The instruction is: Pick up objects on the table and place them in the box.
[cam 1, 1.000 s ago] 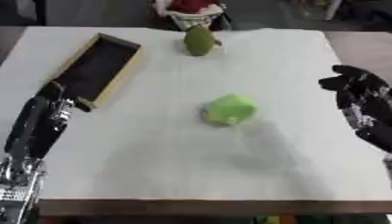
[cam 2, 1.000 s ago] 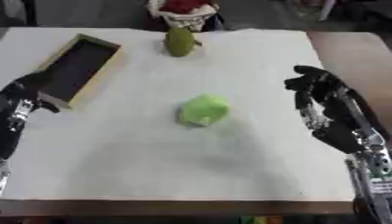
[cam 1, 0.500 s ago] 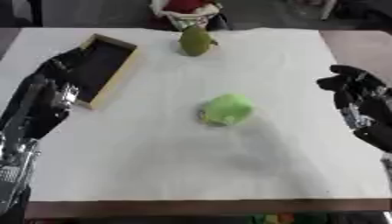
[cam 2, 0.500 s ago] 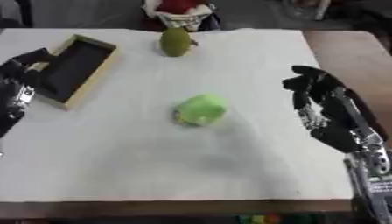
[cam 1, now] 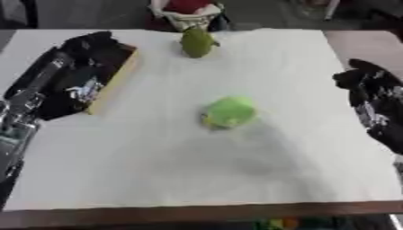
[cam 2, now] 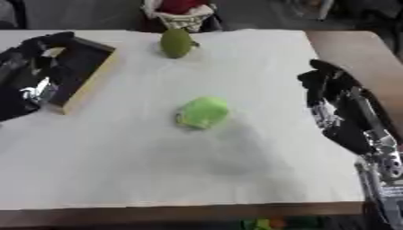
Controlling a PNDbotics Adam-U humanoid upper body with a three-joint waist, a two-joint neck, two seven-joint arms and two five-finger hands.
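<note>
Green round object (cam 1: 229,112) mid-table, pear-shaped one (cam 1: 197,42) far edge, left hand (cam 1: 75,74) spread over box (cam 1: 118,74), right hand (cam 2: 338,105) spread.

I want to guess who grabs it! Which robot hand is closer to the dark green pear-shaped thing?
Left. The left hand is over the box, beside the dark green pear-shaped thing; the right hand is farther, by the table's right edge.

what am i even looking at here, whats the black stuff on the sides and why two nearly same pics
The two pictures come from the two eyes of one camera in a humanoid robot's head, looking down at a table covered in white. The black shapes are its hands. The left hand is over the dark box with pale wooden walls at the left; the right hand hangs at the right edge, fingers relaxed. Neither visibly holds anything. On the table lie a bright green object in the middle and a darker green, pear-shaped one at the far edge.
</note>
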